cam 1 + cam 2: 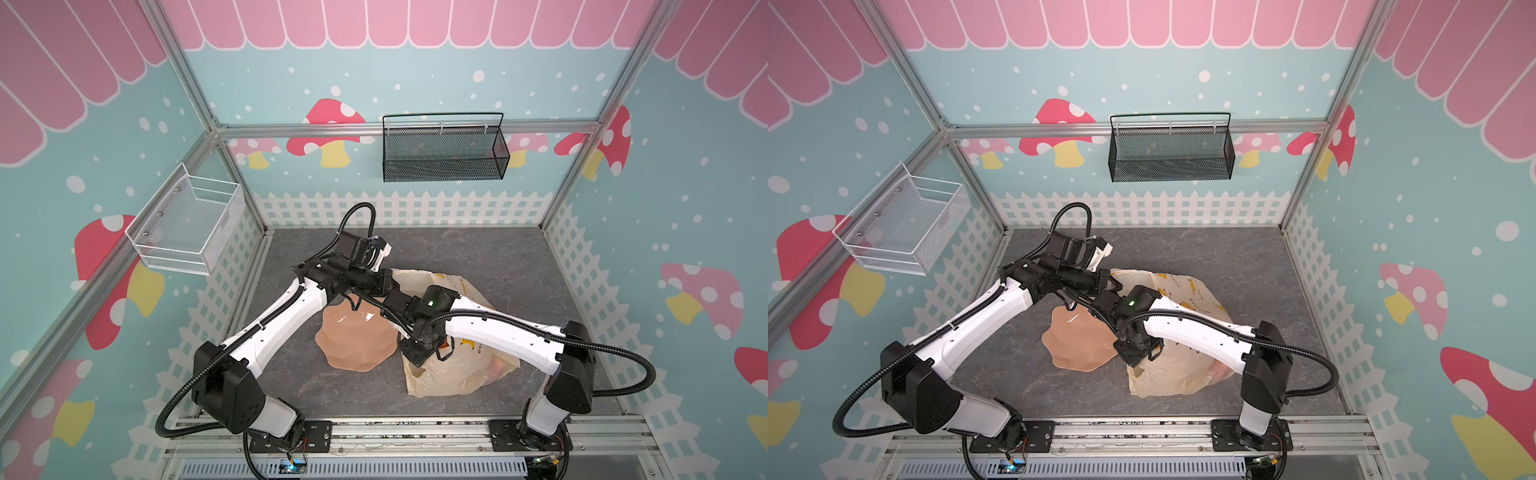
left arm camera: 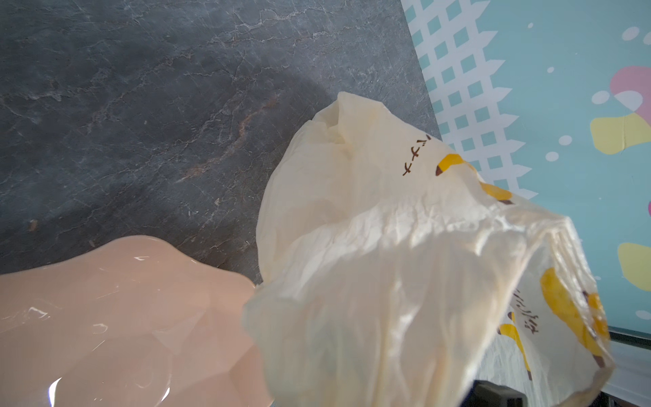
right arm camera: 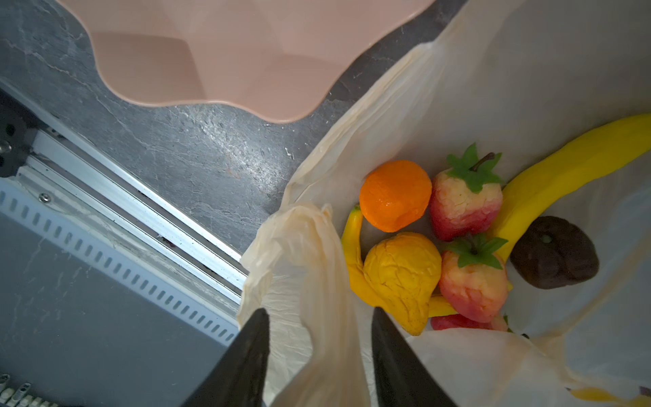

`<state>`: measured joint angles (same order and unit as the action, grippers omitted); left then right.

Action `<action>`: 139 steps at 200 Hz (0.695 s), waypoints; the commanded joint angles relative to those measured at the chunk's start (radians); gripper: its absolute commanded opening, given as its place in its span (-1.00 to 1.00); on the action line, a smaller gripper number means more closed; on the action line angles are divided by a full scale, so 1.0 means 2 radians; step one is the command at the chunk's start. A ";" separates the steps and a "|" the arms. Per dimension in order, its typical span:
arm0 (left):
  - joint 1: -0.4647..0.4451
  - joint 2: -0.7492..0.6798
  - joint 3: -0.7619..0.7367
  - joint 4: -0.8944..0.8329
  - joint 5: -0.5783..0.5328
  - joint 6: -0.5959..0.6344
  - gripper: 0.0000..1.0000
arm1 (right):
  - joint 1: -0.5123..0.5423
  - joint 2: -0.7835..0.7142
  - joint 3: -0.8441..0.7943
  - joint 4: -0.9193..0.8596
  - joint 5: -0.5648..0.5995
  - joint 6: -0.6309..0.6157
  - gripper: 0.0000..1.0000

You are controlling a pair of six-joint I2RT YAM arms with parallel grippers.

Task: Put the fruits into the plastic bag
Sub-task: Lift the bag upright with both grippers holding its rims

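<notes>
1 plastic bag (image 3: 493, 88) beside 1 plate (image 3: 211, 53), containing: 1 orange (image 3: 395, 195), 3 strawberries (image 3: 465, 208), 2 bananas (image 3: 570, 158), 1 pear-like fruit (image 3: 401, 271), 1 dark brown fruit (image 3: 555, 252). Left gripper (image 1: 1116, 286) clamped on its far rim; right gripper (image 3: 320, 312) half-open, astride its near edge

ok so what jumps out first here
The bright toy fruits piled inside the open bag, seen from the right wrist, catch the eye first. Beside the bag on the grey table sits a peach wavy plate, and the right gripper has its jaws either side of a bag handle.
</notes>
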<state>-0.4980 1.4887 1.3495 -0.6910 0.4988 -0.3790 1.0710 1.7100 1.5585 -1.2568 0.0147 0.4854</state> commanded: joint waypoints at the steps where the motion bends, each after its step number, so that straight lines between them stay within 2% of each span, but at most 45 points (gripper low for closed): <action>1: -0.001 -0.001 0.010 0.005 0.005 0.002 -1.00 | -0.003 -0.008 0.000 0.016 -0.004 0.000 -0.39; 25: 0.001 -0.001 0.012 0.005 0.008 -0.002 -1.00 | -0.003 -0.017 0.006 0.026 0.016 0.017 -0.88; 45: 0.007 -0.003 0.019 0.005 0.011 -0.009 -1.00 | -0.003 -0.043 0.017 0.035 0.040 0.040 -1.00; 94: 0.023 0.032 0.102 0.000 0.023 -0.042 -1.00 | -0.004 -0.168 0.046 0.077 0.132 0.074 -1.00; 139: 0.034 0.100 0.264 -0.016 0.038 -0.088 -1.00 | -0.006 -0.274 0.071 0.107 0.202 0.074 -1.00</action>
<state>-0.4488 1.6306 1.7161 -0.7059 0.5453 -0.4877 1.0657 1.2278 1.6699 -1.0836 0.3027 0.6220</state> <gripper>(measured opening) 0.048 0.047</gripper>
